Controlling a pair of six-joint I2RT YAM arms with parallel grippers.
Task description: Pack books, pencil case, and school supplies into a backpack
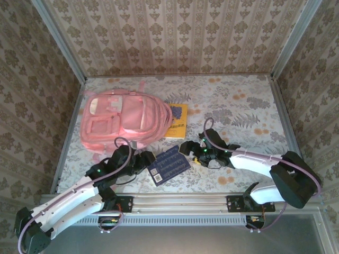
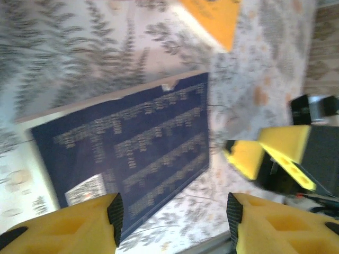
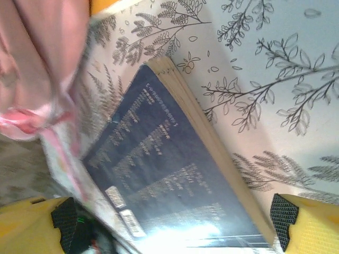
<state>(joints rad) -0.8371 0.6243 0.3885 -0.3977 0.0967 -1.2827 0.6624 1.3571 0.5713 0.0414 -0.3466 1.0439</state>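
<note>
A dark navy book (image 1: 168, 165) lies on the floral table between my two grippers, its back cover with text and a barcode facing up (image 2: 127, 148) (image 3: 169, 174). The left gripper (image 1: 148, 162) (image 2: 172, 217) is open just left of the book, by its left corner. Open wide, the right gripper (image 1: 187, 149) (image 3: 169, 233) hovers at the book's right end, the book showing between its fingertips (image 3: 283, 214). The pink backpack (image 1: 124, 121) (image 3: 42, 63) lies at the back left. A yellow book (image 1: 176, 120) (image 2: 214, 18) rests against its right side.
Patterned walls enclose the table on three sides. A metal rail (image 1: 180, 203) runs along the near edge under both arm bases. The right gripper's yellow fingers (image 2: 270, 153) show in the left wrist view, close to the book's far edge.
</note>
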